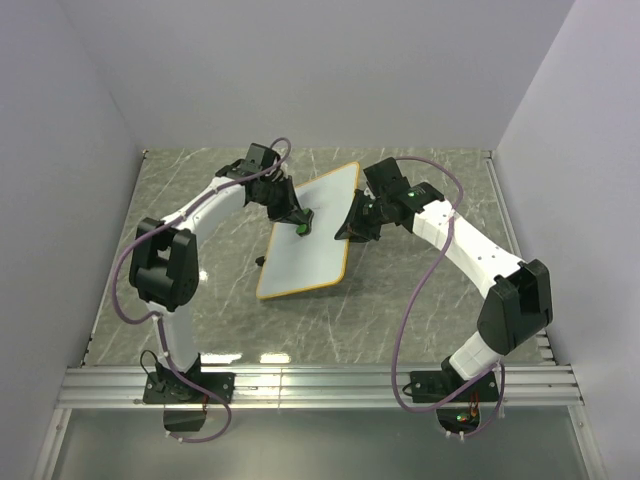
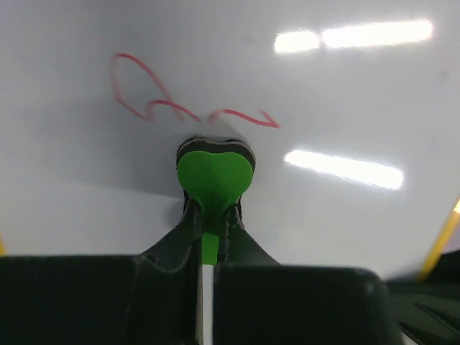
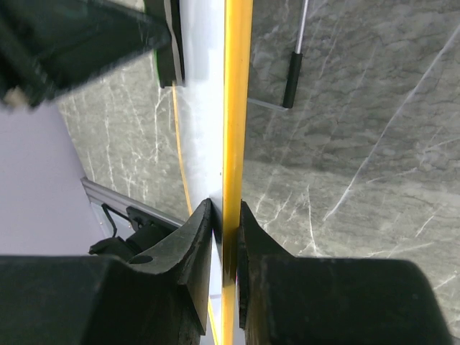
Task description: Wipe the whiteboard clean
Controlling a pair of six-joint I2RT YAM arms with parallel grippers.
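The whiteboard (image 1: 310,260), white with a thin orange-yellow frame, lies slanted across the middle of the table. A red scribble (image 2: 180,108) crosses its surface (image 2: 345,93) just beyond the green eraser (image 2: 214,172). My left gripper (image 2: 212,208) is shut on the eraser's stem and presses its dark pad against the board; from above, the eraser (image 1: 303,228) sits on the board's upper half. My right gripper (image 3: 226,212) is shut on the board's yellow edge (image 3: 236,108), one finger on each face, at the board's right side (image 1: 350,230).
A grey marble tabletop (image 1: 400,310) surrounds the board, with walls on three sides and a metal rail (image 1: 320,385) at the near edge. A small black clip (image 1: 262,260) sticks out at the board's left edge. A thin wire with a black sleeve (image 3: 291,79) shows behind the board.
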